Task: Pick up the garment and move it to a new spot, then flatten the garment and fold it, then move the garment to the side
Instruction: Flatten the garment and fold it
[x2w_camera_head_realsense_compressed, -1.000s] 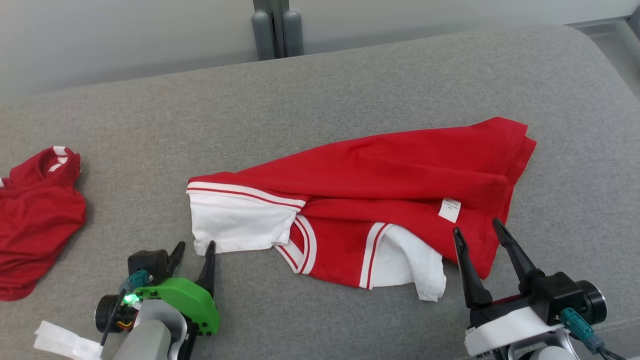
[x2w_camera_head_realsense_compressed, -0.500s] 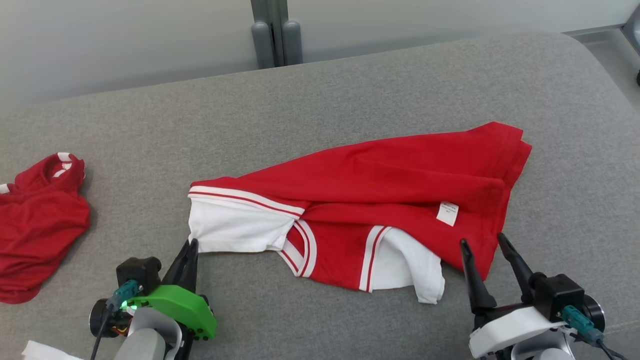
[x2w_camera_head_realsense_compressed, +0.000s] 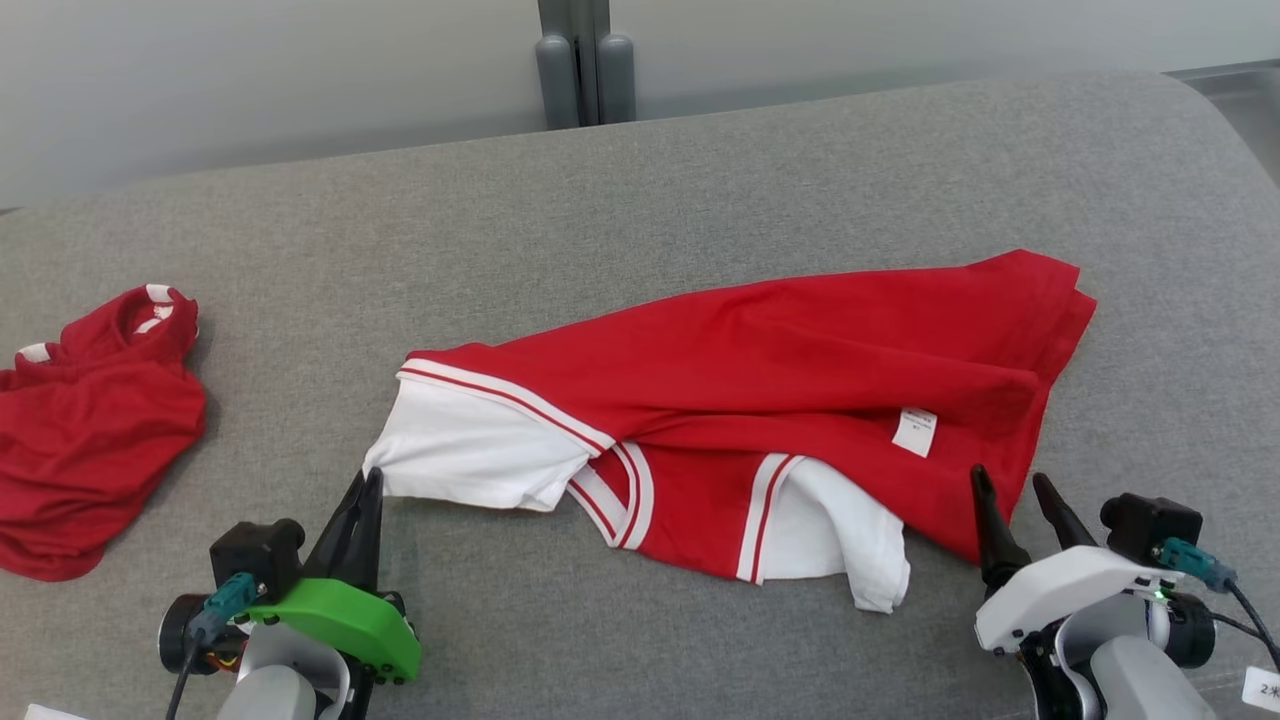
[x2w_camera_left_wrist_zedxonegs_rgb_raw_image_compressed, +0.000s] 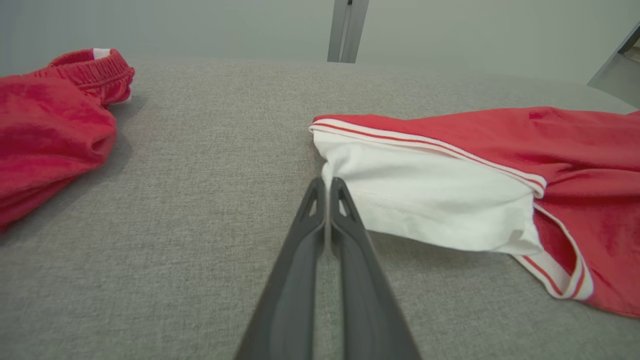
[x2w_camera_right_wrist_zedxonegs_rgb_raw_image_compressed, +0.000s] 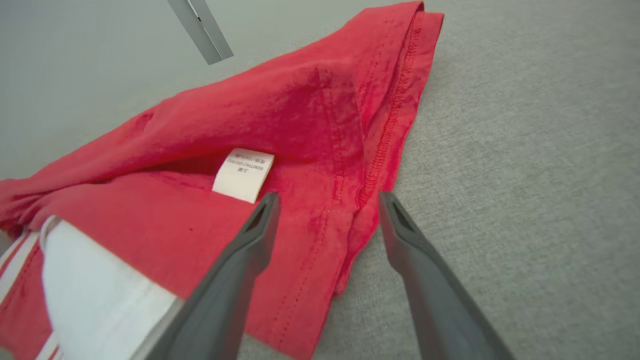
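Garment: The red garment lay crumpled and lengthwise across the grey padded surface, near the front edge, between my two arms.
Left end of it: A white sleeve with red-and-white striped trim lay on my left side, its near corner drawn to a point.
Left gripper: My left gripper had its jaws closed, pinching that drawn-out sleeve corner; in the left wrist view the white cloth ran right into the meeting tips.
Middle: A second white sleeve stuck out from under the red cloth toward me, beside a striped trim band.
Tag: A small white tag sat on the red cloth, just beyond my right gripper.
Right gripper: My right gripper had its jaws wide open and gripped nothing. In the right wrist view one finger stood over the red cloth and the other over the bare grey surface, with the stitched hem between them. I could not tell whether either finger touched the cloth.
Other cloth: Another red garment lay bunched at the far left, well apart.
Behind: A grey post stood against the pale wall.
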